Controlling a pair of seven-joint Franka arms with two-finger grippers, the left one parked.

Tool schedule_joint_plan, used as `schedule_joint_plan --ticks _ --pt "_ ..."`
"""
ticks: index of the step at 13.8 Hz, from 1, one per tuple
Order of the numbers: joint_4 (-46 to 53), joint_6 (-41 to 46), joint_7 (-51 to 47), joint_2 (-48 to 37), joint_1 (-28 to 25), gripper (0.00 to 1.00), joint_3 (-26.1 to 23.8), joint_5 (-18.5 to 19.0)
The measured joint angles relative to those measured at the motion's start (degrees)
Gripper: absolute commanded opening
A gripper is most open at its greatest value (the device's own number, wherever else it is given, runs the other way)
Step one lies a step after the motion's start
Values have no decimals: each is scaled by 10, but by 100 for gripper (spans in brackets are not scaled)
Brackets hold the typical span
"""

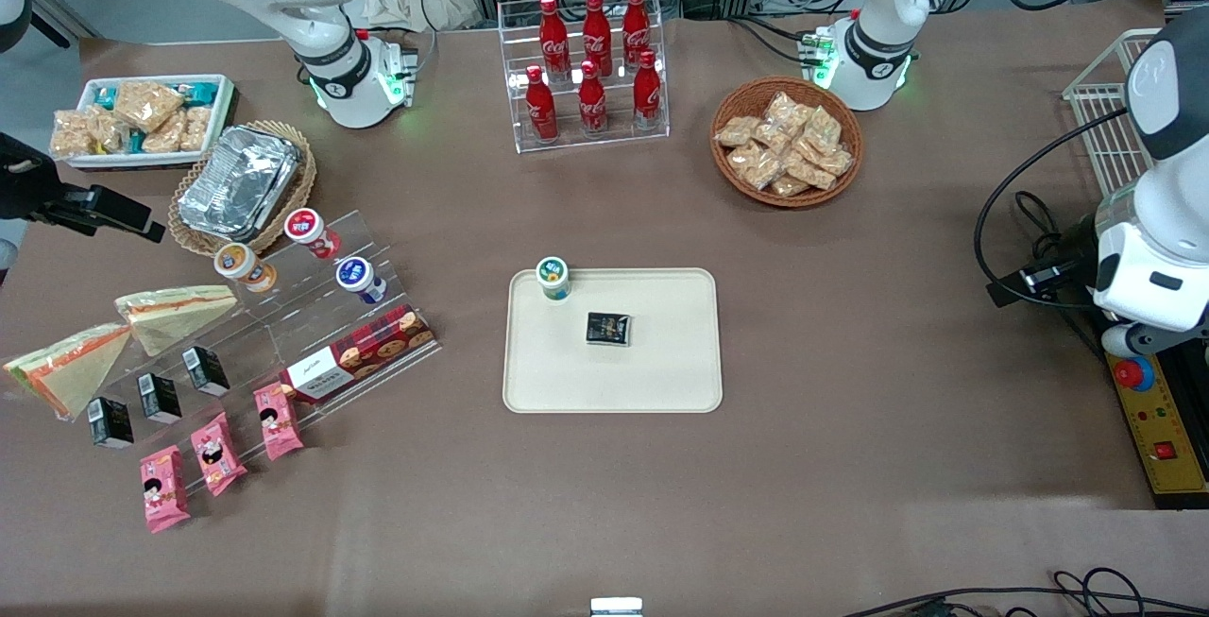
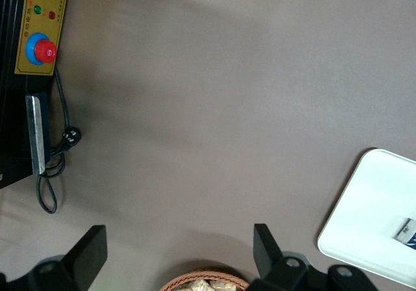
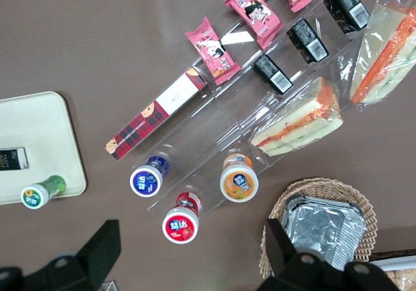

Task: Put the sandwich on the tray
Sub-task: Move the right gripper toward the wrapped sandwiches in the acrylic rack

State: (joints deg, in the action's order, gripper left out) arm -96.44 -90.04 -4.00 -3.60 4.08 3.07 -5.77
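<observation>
The sandwich [image 1: 66, 367] [image 3: 385, 47] is a clear-wrapped wedge with thick orange and green filling. It stands on the back tier of the clear stepped rack at the working arm's end, beside a paler wedge [image 1: 178, 307] [image 3: 300, 119]. The cream tray [image 1: 661, 367] [image 3: 32, 132] [image 2: 374, 206] lies mid-table and holds a green-capped cup [image 1: 553, 278] and a small black pack [image 1: 607, 329]. My gripper [image 1: 142, 223] [image 3: 193, 252] hangs open and empty high above the table, farther from the front camera than the sandwich, over the spot between the red-capped cup [image 3: 180, 225] and the foil container.
A clear stepped rack [image 1: 283, 334] holds capped cups, black cartons [image 1: 159, 397], pink snack packs [image 1: 219, 452] and a cookie box [image 1: 359, 352]. A foil container [image 1: 238, 178] in a wicker basket, a white snack bin [image 1: 142, 121], a cola bottle rack [image 1: 590, 64] and a snack basket [image 1: 786, 140] stand farther back.
</observation>
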Motion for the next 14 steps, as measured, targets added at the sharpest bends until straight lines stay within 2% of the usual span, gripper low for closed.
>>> schedule_joint_plan --ticks 7,11,14 --pt "2 1 8 2 1 99 1 1" --pt "3 -2 8 2 3 99 5 15" --pt "4 -7 9 4 20 99 6 20"
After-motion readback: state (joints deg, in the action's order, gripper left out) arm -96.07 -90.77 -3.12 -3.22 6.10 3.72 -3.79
